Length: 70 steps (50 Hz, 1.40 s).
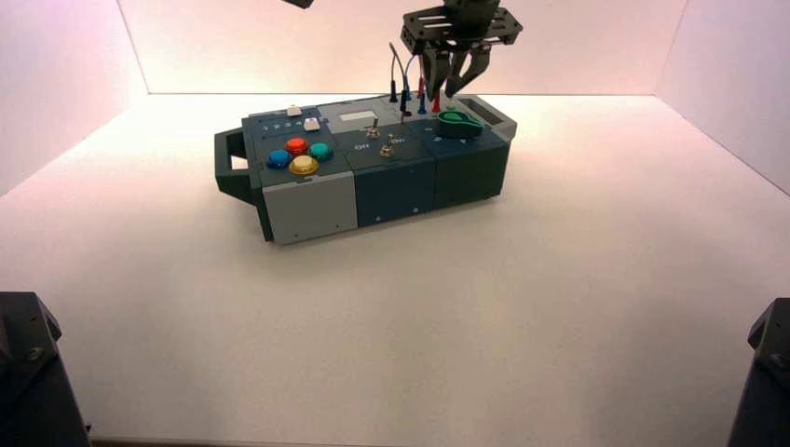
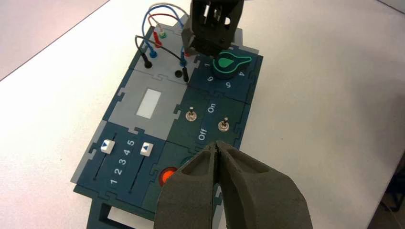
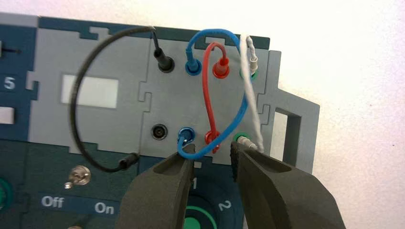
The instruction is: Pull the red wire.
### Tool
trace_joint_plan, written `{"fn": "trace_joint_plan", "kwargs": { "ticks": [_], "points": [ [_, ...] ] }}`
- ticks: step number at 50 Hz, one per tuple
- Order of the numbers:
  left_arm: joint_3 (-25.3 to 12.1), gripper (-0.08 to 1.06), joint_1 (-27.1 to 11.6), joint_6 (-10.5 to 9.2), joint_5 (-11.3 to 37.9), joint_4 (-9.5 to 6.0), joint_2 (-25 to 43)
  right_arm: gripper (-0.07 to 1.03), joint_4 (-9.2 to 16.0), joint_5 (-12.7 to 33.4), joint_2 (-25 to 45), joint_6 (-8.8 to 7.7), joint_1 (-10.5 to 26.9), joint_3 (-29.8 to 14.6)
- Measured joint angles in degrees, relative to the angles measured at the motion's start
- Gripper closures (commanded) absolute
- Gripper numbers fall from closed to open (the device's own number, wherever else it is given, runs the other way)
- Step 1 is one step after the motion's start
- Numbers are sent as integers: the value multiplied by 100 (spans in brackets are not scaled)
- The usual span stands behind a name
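The red wire (image 3: 206, 90) arches between two red plugs at the back right of the box (image 1: 391, 177). Both plugs sit in their sockets. My right gripper (image 3: 211, 151) hangs open just over the nearer red plug (image 3: 212, 137), which lies right beyond the gap between the fingertips. A blue wire (image 3: 224, 131) crosses in front of that plug, close to one fingertip. In the high view the right gripper (image 1: 450, 86) points down over the red plugs (image 1: 435, 102). My left gripper (image 2: 217, 144) is shut on nothing, high above the button end of the box.
A white wire (image 3: 250, 105) runs beside the red one. The black wire (image 3: 76, 119) has one plug lying loose beside an empty socket (image 3: 160, 131). A green knob (image 1: 458, 121) sits just in front of the sockets, with two toggle switches (image 2: 191, 115) farther along.
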Motion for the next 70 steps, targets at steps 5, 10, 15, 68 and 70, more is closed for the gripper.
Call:
{"fn": "trace_joint_plan", "kwargs": {
  "ticks": [5,10,15,68,70],
  "points": [
    [0,101,0,0,-53,0,0,55,-18,-9,44,0,0,-44],
    [0,101,0,0,-141,-26,0,55,-62,-9,105,-9,0,-132],
    [0,101,0,0,-202,-70,0,55,-114,-9,167,0,0,-229],
    [0,101,149,-202,-492,-246,149,57,-308,167,290,-9,26,-387],
    [0,101,149,-193,-492,-255,149,57,-316,193,290,-9,18,-396]
  ]
}}
